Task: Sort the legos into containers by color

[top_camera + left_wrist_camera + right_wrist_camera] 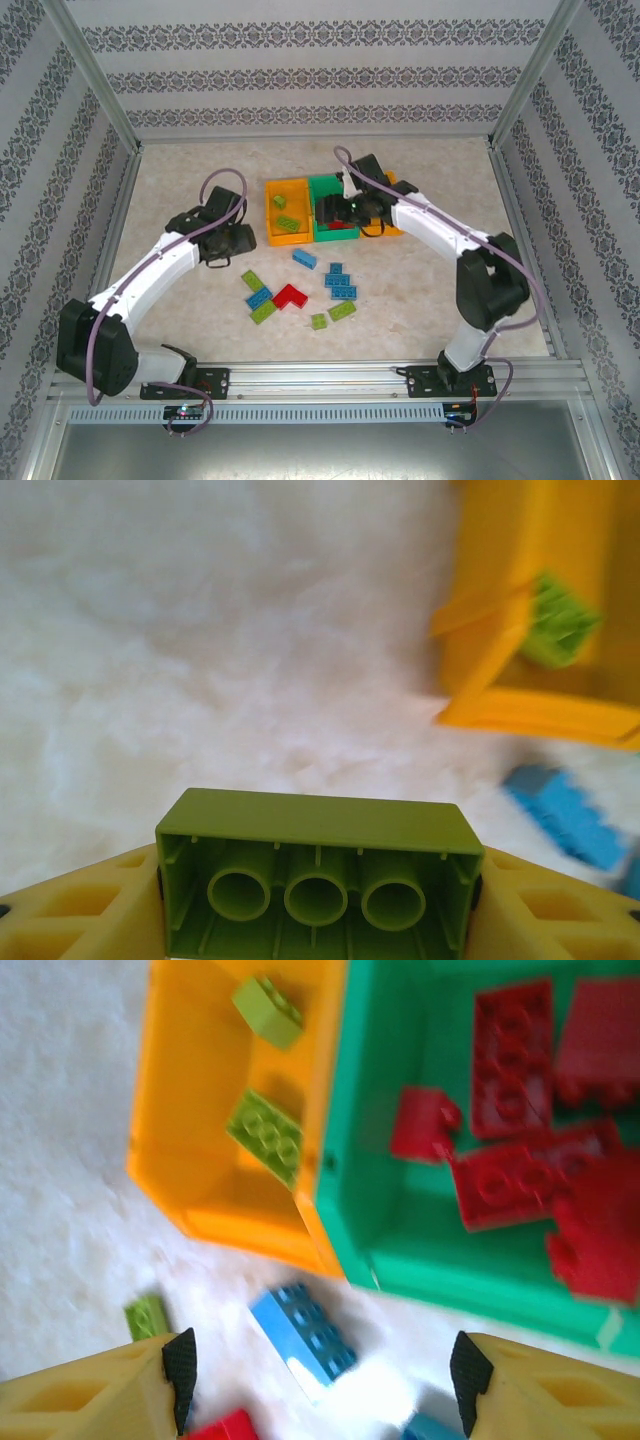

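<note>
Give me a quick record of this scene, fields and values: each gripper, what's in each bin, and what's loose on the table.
left gripper: shut on a lime lego, hollow underside facing the wrist camera
right gripper: open, nothing between the fingers
left orange bin: two lime legos
green bin: several red legos
right orange bin: mostly hidden by the right arm
table: loose legos in blue, lime and red

I seem to be running a lab-style robot test cell, aluminium frame posts (95, 75) at 10 and 2 o'clock, patterned wall panels (320, 70) on three sides, pale stone-look tabletop (420, 310), slotted metal mounting rail (320, 375) at 6 o'clock.
</note>
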You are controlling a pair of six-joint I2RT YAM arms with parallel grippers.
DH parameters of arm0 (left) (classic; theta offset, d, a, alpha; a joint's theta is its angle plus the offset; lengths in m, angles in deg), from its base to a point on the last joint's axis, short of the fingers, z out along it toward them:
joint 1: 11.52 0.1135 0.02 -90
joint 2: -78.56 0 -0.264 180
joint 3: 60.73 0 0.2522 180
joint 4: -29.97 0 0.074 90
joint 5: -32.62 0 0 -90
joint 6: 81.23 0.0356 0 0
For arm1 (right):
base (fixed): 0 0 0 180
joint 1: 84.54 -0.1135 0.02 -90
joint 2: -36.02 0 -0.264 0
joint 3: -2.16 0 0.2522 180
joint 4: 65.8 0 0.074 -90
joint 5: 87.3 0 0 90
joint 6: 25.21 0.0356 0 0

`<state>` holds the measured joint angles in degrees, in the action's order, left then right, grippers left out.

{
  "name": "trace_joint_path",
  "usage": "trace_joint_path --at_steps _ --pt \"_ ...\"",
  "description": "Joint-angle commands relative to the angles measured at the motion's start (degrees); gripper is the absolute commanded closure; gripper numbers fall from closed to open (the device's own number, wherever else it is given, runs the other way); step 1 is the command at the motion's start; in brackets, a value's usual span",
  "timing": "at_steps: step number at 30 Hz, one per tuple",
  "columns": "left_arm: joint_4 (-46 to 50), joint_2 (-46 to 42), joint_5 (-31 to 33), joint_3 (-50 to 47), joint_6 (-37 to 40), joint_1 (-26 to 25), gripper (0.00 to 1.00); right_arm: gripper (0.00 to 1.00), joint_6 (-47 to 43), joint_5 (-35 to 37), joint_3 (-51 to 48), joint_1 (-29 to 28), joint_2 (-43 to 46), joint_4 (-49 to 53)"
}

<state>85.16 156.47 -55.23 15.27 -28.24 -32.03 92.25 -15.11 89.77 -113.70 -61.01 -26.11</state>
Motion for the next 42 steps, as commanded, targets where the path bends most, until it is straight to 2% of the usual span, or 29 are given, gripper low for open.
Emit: trace_joint_path --at_steps 1,5,10,17,23,29,42 --pt "-3.96 6.17 -4.78 6.85 2.45 0.06 0.5 0.26 -4.54 6.16 -8.23 -3.16 6.42 -0.23" --pt "-5.91 14.61 -10.23 15.79 3.2 0.03 0.51 0.21 -2.94 11.84 -17.8 -7.07 13.65 -0.7" --pt "-5.16 24.0 -11.93 24.56 3.97 0.07 0.5 0.15 1.58 20.27 -28.09 -13.94 21.22 -2.79" --pt "-4.38 32.8 -14.81 31.3 1.99 0.06 0.46 0.13 7.46 21.12 -34.58 -18.27 22.68 -4.3" --pt "-5.05 35.37 -16.1 32.51 0.52 -0.03 0.34 0.1 9.49 21.46 -36.35 -23.28 21.9 -5.64" --pt "-5.17 34.75 -16.43 32.34 0.75 -0.39 0.23 0.08 8.75 21.09 -37.54 -25.96 21.15 -6.29" --pt "-6.01 31.29 -16.13 28.76 0.37 -1.0 0.14 0.07 7.16 21.27 -34.97 -27.43 14.24 -6.63"
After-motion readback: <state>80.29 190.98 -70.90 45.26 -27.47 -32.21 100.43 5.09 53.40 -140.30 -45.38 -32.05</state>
